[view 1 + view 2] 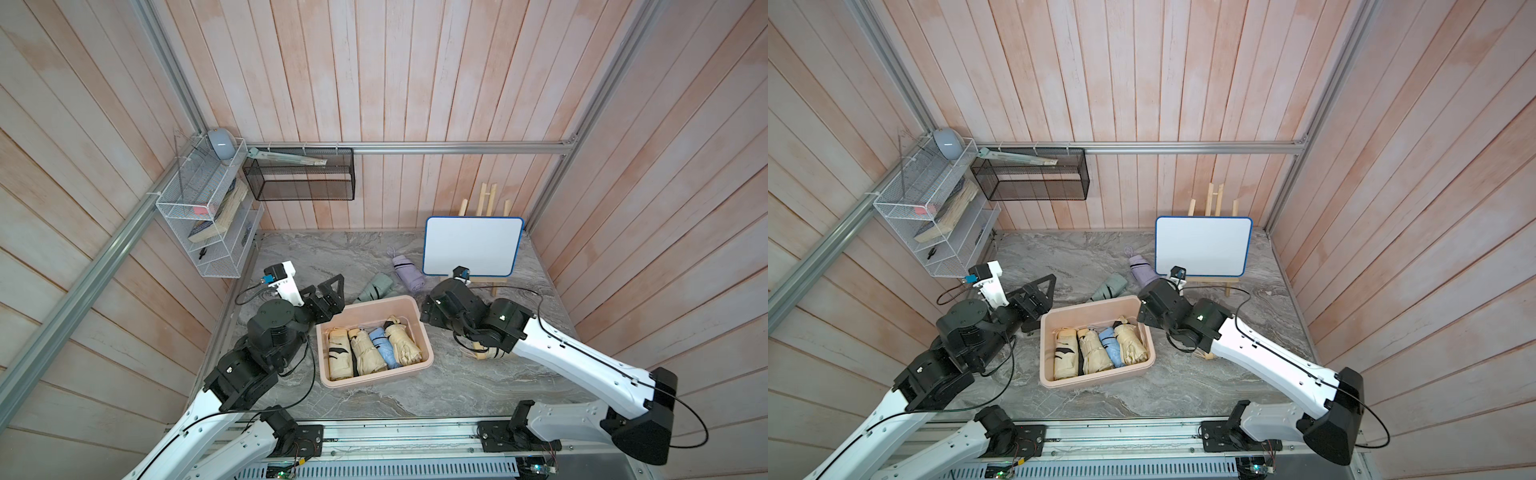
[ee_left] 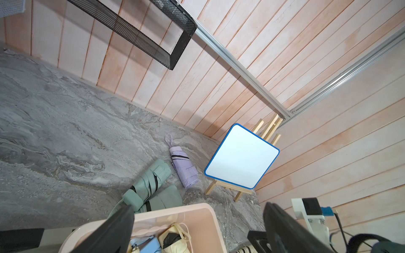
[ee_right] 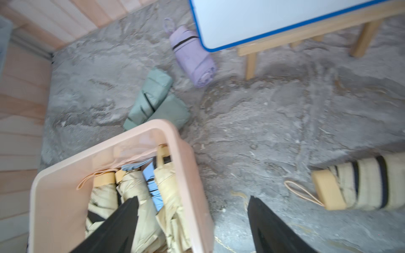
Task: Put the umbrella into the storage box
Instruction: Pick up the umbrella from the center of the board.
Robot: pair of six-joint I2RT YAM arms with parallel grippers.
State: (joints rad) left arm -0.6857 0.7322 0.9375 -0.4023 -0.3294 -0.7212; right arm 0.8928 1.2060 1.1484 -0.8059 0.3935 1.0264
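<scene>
storage box: plain pale pink.
cream umbrellas: three in the box, one with black marks.
blue umbrella: sky blue, between the creams.
green umbrella: sage, black strap, ahead of the left pincer.
lilac umbrella: lilac, black band.
striped umbrella: cream, black stripes, tan handle, beside the right pincer.
whiteboard: white, blue border.
table: grey marbling.

Left arm and right arm — white shells, black joints, looping black cables; left tool black.
</scene>
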